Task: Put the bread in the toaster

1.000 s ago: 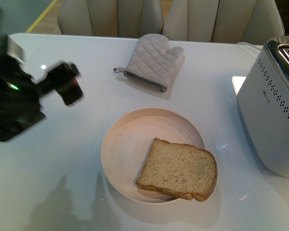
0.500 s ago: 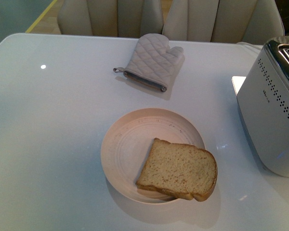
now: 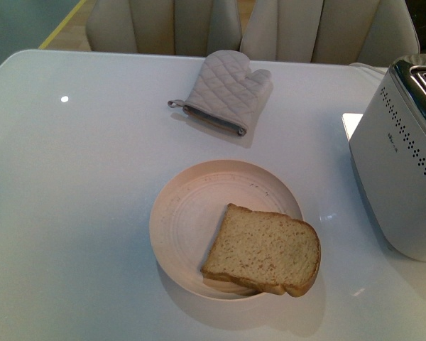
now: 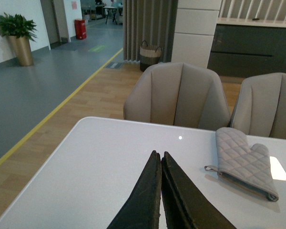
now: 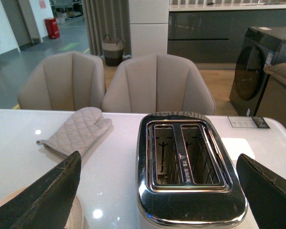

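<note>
Bread grasp: none yet. The bread (image 3: 263, 250) is not in either of my grippers.
Left gripper (image 4: 160, 153): jaws pressed together, nothing between them. It hangs above the left part of the table (image 3: 78, 199).
Right gripper (image 5: 157, 157): jaws spread wide and empty. The toaster (image 3: 397, 163) shows between and beyond the fingertips.
Toaster slots: 2, both empty in the right wrist view, chrome top facing up.
Bread position: 1 slice lying flat on the near-right part of the plate (image 3: 184, 213), with its near edge hanging a little over the rim.
Plate to toaster: apart. The toaster stands at the right edge of the front view.
Other items: an oven mitt (image 3: 224, 91) lies flat on the far side of the table, well apart from the plate. 2 chairs (image 3: 163, 25) stand behind it.
Change, last 2 s: my left arm was over the left side of the table in the front view and is now out of that view. Bread, plate, mitt and toaster have not shifted.
Reading: the left arm has pulled clear with its jaws closed, so I judge the pick falls to the right arm, which is open and beside the toaster.
Progress: at the start. The slice must still be gripped, stood on edge and lowered into a slot.
Risk: soft bread may fold or tear if pinched hard.
</note>
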